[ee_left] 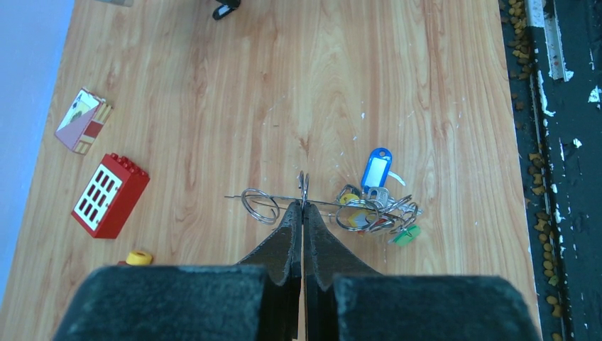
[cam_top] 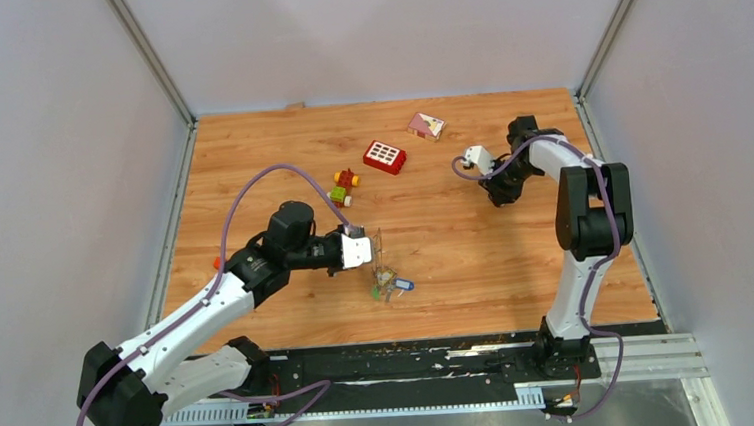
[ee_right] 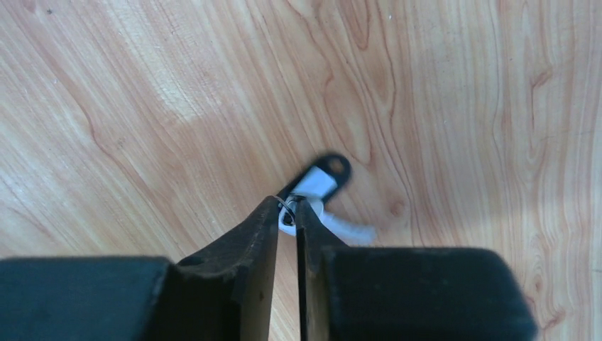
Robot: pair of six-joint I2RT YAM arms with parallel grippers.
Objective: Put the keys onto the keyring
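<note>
Partway done, I'd say: left gripper (ee_left: 302,206) clamped shut on the keyring (ee_left: 326,204) near the middle of the table (cam_top: 476,256), several keys (ee_left: 373,213) seemingly already threaded, while right gripper (ee_right: 287,209), jaws nearly shut, pinches a loose black-tagged key (ee_right: 319,181) still to add.

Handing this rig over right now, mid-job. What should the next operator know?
Left gripper: shut on the keyring.
Right gripper: jaws nearly together on the small ring of the black-tagged key, away from the keyring.
Other keys: bunched at the keyring beside the left gripper; whether they are all threaded on cannot be told.
Left to do: carry the black-tagged key over and thread it on.
</note>
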